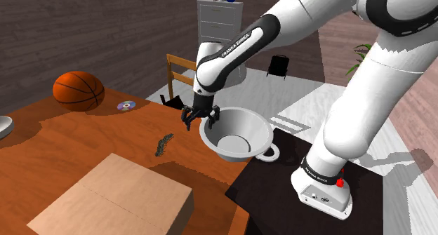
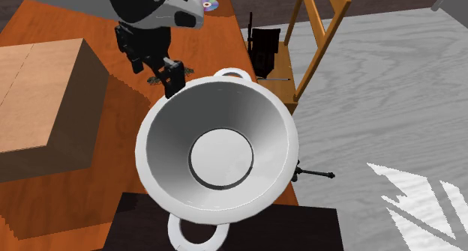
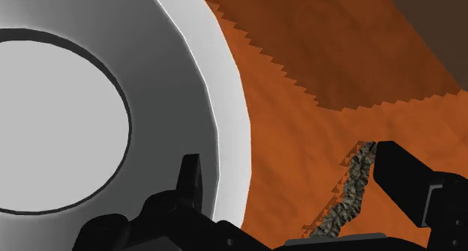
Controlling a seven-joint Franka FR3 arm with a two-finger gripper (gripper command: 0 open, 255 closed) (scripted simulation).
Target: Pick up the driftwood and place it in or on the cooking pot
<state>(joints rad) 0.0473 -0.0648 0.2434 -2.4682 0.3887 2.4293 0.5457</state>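
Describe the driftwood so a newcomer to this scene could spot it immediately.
Start at the orange-brown table. On it, between the cardboard box and the white cooking pot, lies the driftwood. It is a slim, dark, rough-looking sliver lying flat, unlike the round basketball and the shiny disc farther back.

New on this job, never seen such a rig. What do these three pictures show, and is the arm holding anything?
This is a white robot arm with a black two-finger gripper. One picture looks down from beside its stand, one from above the cooking pot, one from the hand itself. On the wooden table lie the driftwood, the pot, a basketball, a disc and a cardboard box. The gripper hangs open by the pot's rim; nothing is held.
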